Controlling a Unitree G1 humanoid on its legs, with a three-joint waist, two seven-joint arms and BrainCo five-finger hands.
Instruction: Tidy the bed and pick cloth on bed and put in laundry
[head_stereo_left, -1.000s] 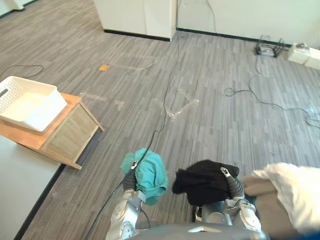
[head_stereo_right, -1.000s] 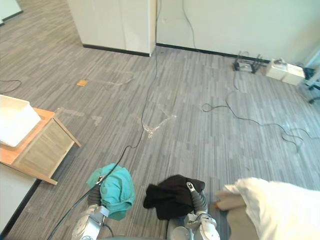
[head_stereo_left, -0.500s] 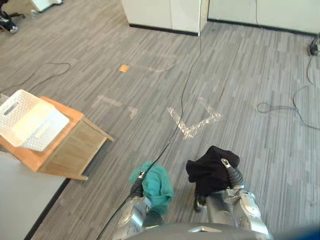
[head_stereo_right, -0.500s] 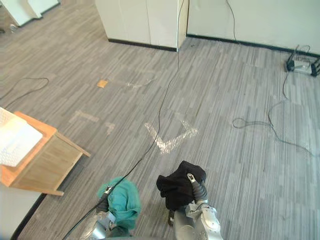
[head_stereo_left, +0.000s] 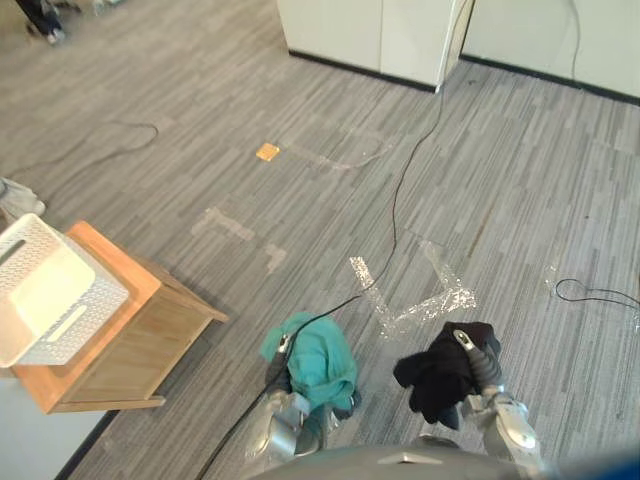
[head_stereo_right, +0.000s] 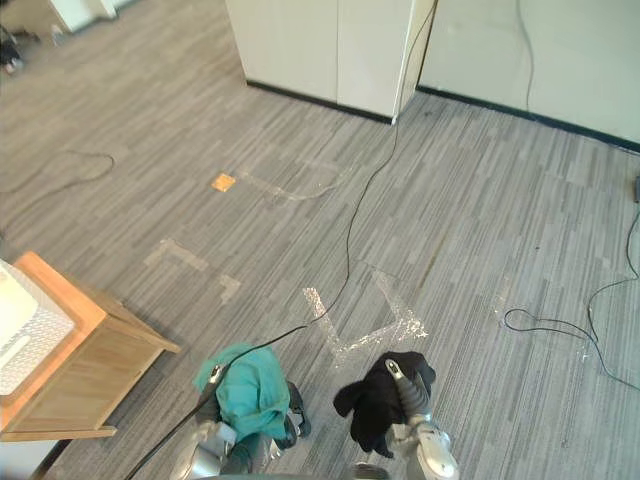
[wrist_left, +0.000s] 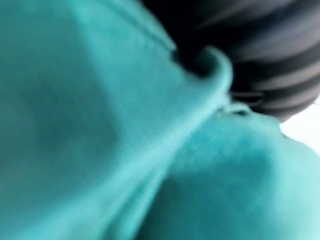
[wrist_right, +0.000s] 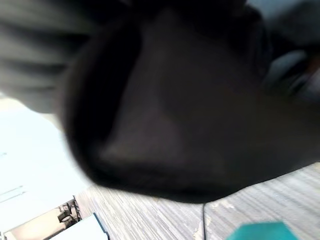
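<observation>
Grey striped floor (head_stereo_left: 300, 120) fills the frame. Teal cloth (head_stereo_left: 318, 362) sits bunched at lower centre, held in the left hand (head_stereo_left: 276, 380), long axis upper-left to lower-right. Black cloth (head_stereo_left: 440, 375) hangs from the right hand (head_stereo_left: 488, 372) and droops toward lower left. Both hands are closed on the cloths. White basket (head_stereo_left: 95, 315) sits on a wooden stand (head_stereo_left: 150, 335) at the left edge.

Inventory, as seen from where I stand:

- Grey plank-patterned floor (head_stereo_left: 520, 180), all around me.
- Low wooden stand (head_stereo_left: 150, 330), to my left.
- White cabinet (head_stereo_left: 370, 35), far ahead against the wall.
- Clear tape in a V (head_stereo_left: 415, 300), stuck to the floor just ahead.
- Small orange square (head_stereo_left: 267, 152), lying farther out.
- Thin black cable (head_stereo_right: 540, 323), looped on the floor at my right.
</observation>
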